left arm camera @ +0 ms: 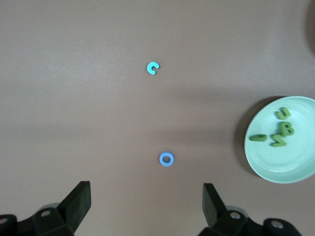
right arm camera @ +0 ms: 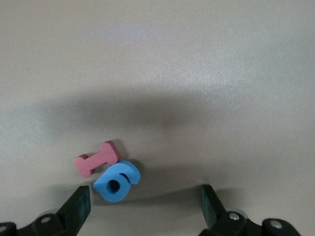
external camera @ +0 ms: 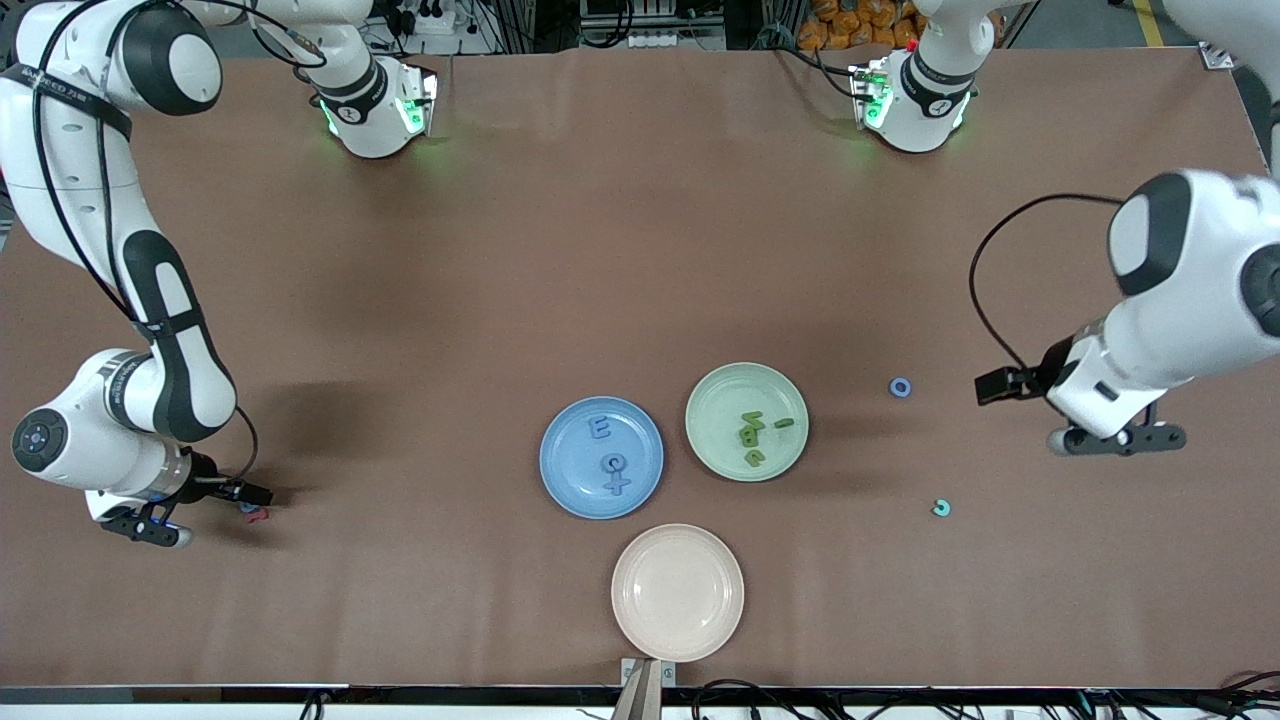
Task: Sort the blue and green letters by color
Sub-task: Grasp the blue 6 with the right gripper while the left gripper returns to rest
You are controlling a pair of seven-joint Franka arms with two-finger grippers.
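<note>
Right jaws wide above blue letter (right arm camera: 116, 182)

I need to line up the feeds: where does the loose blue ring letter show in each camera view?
Front view: the blue ring letter lies on the bare table, between the green plate and the left arm.
Left wrist view: the ring lies just ahead of the open left claw.
Right wrist view: not in it.
Shared landmark: the green plate with green letters appears in the front and left wrist views.
</note>
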